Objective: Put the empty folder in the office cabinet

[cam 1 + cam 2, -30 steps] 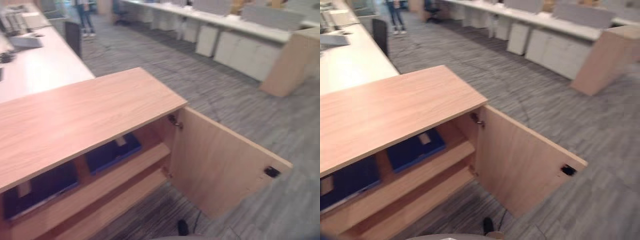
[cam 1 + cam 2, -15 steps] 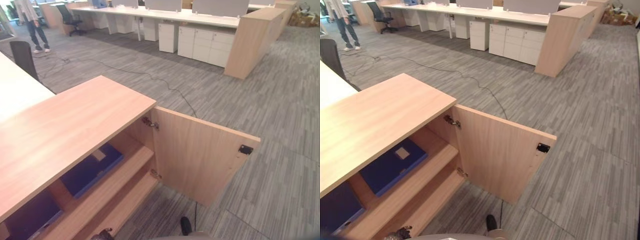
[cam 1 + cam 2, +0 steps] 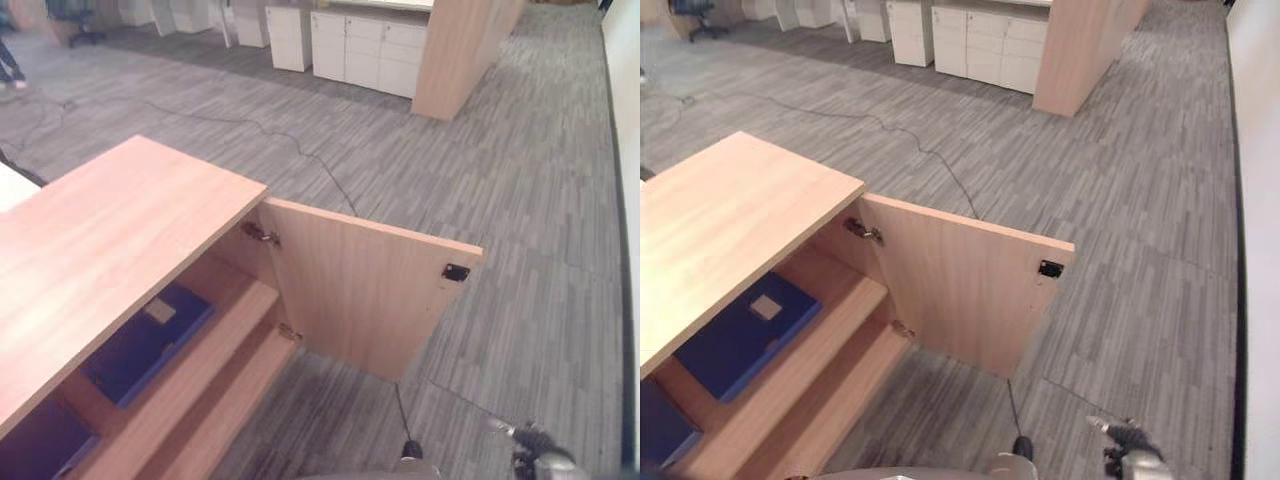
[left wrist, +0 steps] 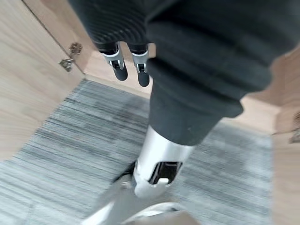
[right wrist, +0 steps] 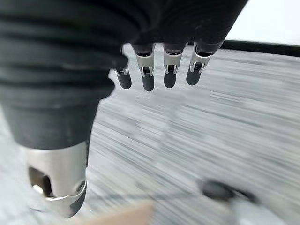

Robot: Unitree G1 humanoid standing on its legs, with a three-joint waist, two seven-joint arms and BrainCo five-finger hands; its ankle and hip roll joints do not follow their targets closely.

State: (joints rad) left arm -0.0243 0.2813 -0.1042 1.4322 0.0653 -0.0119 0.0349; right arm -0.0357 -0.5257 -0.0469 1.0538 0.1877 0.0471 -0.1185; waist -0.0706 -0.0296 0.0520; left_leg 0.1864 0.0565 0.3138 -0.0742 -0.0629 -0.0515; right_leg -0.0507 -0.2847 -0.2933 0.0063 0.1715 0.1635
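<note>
The wooden office cabinet [image 3: 120, 220] stands at the left with its door [image 3: 370, 300] swung open over the carpet. On its upper shelf a blue folder [image 3: 740, 340] with a small label lies flat. A second dark blue folder [image 3: 40, 445] lies further left on the same shelf, partly hidden under the cabinet top. My right hand [image 3: 1125, 450] hangs low at the bottom right, well clear of the door; its fingers [image 5: 148, 77] are straight and hold nothing. My left hand's fingers [image 4: 119, 63] hang straight beside the cabinet's base, holding nothing.
Grey striped carpet [image 3: 520, 200] spreads to the right of the open door. A black cable [image 3: 300, 150] runs across the floor behind the cabinet. White drawer units [image 3: 350, 45] and a wooden partition [image 3: 455, 55] stand far back. A white wall [image 3: 625, 150] bounds the right side.
The camera has swung to the right, so the cabinet sits further left in the picture. My right hand has come into view at the bottom right. The folders and door have not moved.
</note>
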